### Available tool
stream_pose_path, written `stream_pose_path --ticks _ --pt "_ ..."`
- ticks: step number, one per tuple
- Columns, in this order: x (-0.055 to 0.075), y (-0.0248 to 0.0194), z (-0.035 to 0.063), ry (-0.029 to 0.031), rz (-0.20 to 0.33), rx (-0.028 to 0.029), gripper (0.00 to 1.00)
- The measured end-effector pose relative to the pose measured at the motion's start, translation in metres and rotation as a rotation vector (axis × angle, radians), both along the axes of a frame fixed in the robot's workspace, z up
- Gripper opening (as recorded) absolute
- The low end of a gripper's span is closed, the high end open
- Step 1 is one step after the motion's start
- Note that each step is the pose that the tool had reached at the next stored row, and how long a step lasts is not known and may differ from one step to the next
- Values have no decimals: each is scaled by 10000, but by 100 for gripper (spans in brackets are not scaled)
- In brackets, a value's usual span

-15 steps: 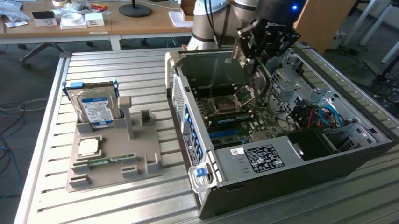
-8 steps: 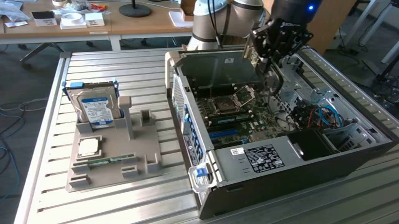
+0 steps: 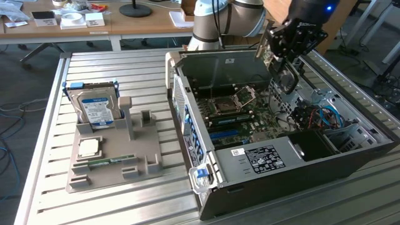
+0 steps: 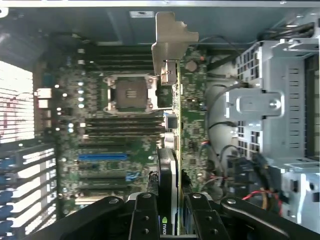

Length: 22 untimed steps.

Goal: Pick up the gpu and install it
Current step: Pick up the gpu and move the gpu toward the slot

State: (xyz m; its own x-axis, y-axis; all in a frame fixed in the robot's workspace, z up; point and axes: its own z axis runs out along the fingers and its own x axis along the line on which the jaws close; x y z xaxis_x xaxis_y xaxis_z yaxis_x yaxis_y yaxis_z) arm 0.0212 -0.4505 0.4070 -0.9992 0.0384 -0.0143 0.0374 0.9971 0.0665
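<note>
The gripper (image 3: 289, 52) is closed on the gpu (image 3: 286, 77) and holds it over the open computer case (image 3: 281, 187), above the end nearest the arm's base. In the wrist view the gripper (image 4: 172, 220) has the gpu (image 4: 167, 170) clamped edge-on between its fingers (image 4: 145, 215), with the card's metal bracket (image 4: 170, 40) at the end far from the grip. The card hangs clear of the motherboard (image 4: 130, 125), roughly over the strip beside the CPU socket (image 4: 130, 93). The step in hand looks like carrying and lining up. It should go best slowly, because the card is held by one end and a jolt could swing the bracket. The card's edge appears to run across the line of the expansion slots, the blue slot (image 4: 102, 156) among them, so its edge connector probably needs squaring to a slot before any descent. The loose cables (image 3: 319, 117) by the drive cage are the likeliest snag — give them room. On the tabletop (image 3: 125, 65), the grey holder (image 3: 112, 164) carries the hard drive (image 3: 93, 108) and the memory stick (image 3: 106, 162) — well apart from this work.
</note>
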Motion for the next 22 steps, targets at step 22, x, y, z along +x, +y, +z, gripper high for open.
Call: stream_pose_path --ticks 22 --pt "259 -1 0 0 0 -1 27"
